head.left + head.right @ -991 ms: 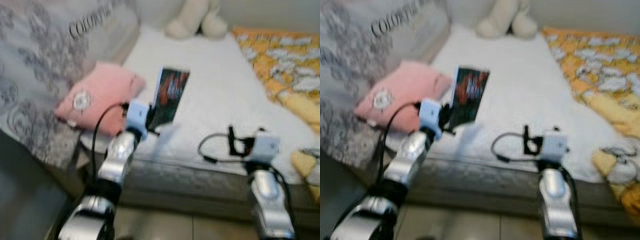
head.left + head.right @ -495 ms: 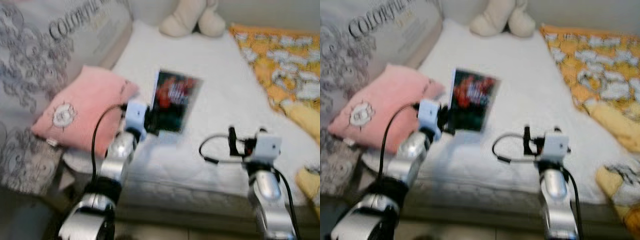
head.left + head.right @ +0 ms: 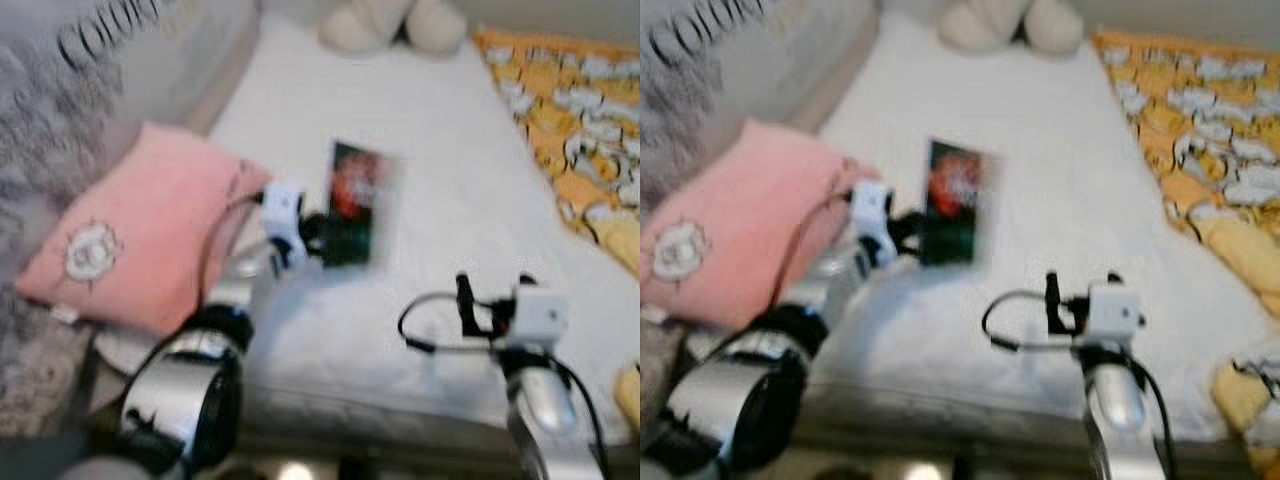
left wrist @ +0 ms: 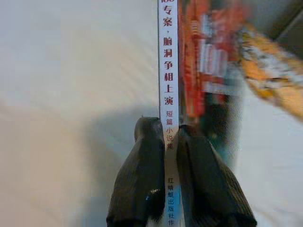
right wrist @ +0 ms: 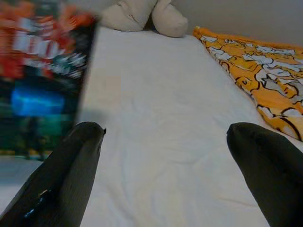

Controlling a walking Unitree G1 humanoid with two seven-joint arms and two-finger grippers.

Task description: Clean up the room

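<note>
A pink pillow (image 3: 140,235), cream plush toy (image 3: 392,22) and orange blanket (image 3: 580,120) lie on the white bed (image 3: 460,200).

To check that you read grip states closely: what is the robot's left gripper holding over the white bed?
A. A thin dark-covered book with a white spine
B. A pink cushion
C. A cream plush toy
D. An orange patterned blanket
A: the left gripper has both black fingers shut on the white spine of the thin dark-covered book, above the white bed.
</note>
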